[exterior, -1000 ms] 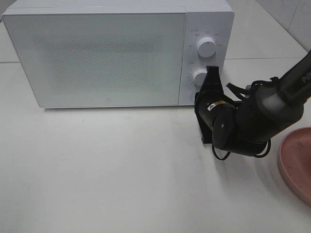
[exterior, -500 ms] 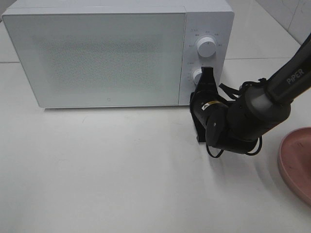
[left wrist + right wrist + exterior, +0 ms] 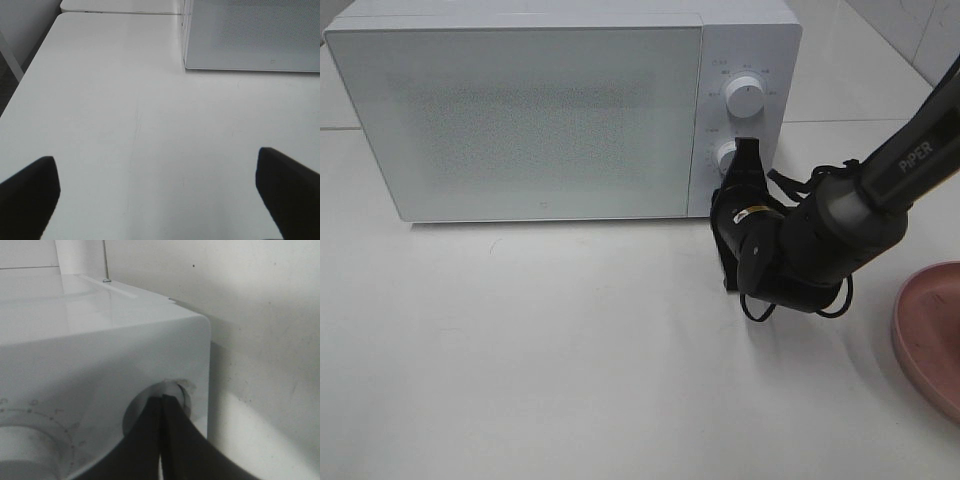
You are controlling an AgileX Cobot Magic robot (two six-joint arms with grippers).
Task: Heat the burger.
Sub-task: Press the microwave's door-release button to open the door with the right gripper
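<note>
- The right gripper [image 3: 748, 150], jaws pressed together, has its tips against the lower knob [image 3: 724, 156] of the white microwave [image 3: 540, 110].
- The microwave door is closed; the burger cannot be seen in any view.
- The arm's dark wrist covers the panel's lower corner, below the upper knob [image 3: 745, 97].
- A pink plate [image 3: 932, 340] lies at the table's right edge.
- The left gripper [image 3: 157, 165] is spread wide over the bare white table [image 3: 125, 100].

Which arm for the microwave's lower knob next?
Right. Its shut tool is at the lower knob; the left tool hangs open over the table near the microwave's other end.
</note>
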